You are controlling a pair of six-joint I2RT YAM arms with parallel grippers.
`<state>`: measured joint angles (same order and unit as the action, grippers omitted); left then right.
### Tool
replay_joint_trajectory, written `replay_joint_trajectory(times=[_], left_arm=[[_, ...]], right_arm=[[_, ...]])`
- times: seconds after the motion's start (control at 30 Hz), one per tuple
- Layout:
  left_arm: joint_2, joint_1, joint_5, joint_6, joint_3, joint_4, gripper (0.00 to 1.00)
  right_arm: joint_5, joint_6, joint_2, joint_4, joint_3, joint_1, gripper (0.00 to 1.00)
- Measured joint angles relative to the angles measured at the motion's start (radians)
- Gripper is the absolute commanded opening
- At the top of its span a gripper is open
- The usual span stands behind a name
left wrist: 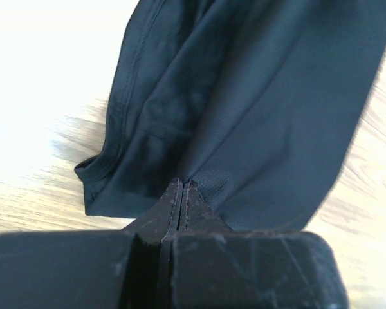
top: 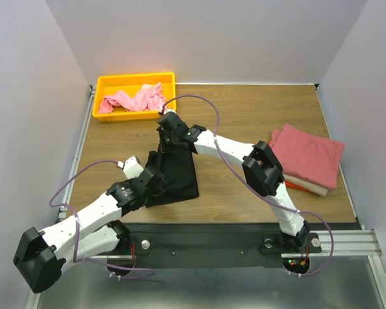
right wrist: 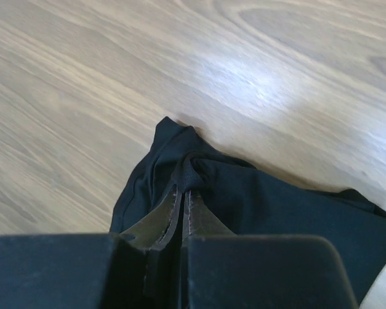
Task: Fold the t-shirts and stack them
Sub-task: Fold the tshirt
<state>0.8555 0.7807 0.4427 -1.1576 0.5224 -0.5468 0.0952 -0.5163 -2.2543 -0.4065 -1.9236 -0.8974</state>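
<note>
Tension on the black tee [top: 178, 172], lying mid-counter [top: 244, 109] and held at 2 points. Clamped at the far tip by the right pincer [right wrist: 182, 193], jaws pressed together on a bunched fold of dark cloth. Clamped at the near-left edge by the left pincer [left wrist: 182, 192], jaws closed with fabric nipped between them, the rest of the garment spreading away up-frame in that wrist view. Seen from above: narrow at the far end, fanning wider toward the near edge, so a long axis running far to near and leaning a touch right on the way in. Key relation: 1 pincer at each end of that axis, right far, left near, with the loose bulk lying off to the right of the line between them. Looks like a fold in progress, not finished, cloth rumpled and no tidy rectangle yet. Likely calls for carrying the far end over toward the near one, or pulling the 2 ends apart to flatten first; hard to call which. Over on the right, well apart, rose-red tee [top: 309, 154] folded on top of the stack, sliver of orange tee [top: 297, 185] beneath. Far left, pink tee [top: 134, 100] heaped in the yellow bin [top: 103, 82], untouched. Right arm nearer the stack for the eventual trip.
</note>
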Motion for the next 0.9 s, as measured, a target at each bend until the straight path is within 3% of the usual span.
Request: replay_joint_trajectory(times=[0.03, 0.13, 0.17, 0.2, 0.23, 0.27, 0.3, 0.37, 0.9], left_arm=[[0.012, -0.008, 0.000, -0.010, -0.004, 0.000, 0.00], [0.038, -0.024, 0.000, -0.031, -0.006, 0.001, 0.00], [0.039, -0.026, -0.001, -0.037, -0.006, 0.001, 0.22], [0.038, -0.025, 0.000, -0.039, -0.006, -0.001, 0.55], [0.037, -0.025, -0.003, -0.048, -0.006, -0.002, 0.67], [0.034, -0.025, 0.002, -0.050, -0.006, -0.006, 0.77], [0.029, -0.025, 0.002, -0.055, -0.006, -0.015, 0.86], [0.007, -0.025, 0.006, -0.064, -0.004, -0.041, 0.97], [-0.147, -0.025, 0.051, -0.046, 0.049, -0.123, 0.99]], right_arm=[[-0.003, -0.002, -0.007, 0.020, -0.004, 0.000, 0.06], [-0.030, -0.008, -0.050, 0.055, -0.031, 0.002, 0.26], [-0.048, -0.007, -0.074, 0.068, -0.040, 0.002, 0.47], [-0.071, -0.010, -0.093, 0.078, -0.045, 0.002, 0.60], [-0.089, -0.002, -0.108, 0.083, -0.046, 0.002, 0.78], [-0.103, -0.006, -0.116, 0.084, -0.047, 0.002, 0.79], [-0.119, 0.000, -0.127, 0.084, -0.046, 0.002, 0.89], [-0.152, 0.007, -0.130, 0.092, -0.043, 0.002, 0.98], [-0.185, 0.049, 0.187, 0.183, 0.262, 0.002, 1.00]])
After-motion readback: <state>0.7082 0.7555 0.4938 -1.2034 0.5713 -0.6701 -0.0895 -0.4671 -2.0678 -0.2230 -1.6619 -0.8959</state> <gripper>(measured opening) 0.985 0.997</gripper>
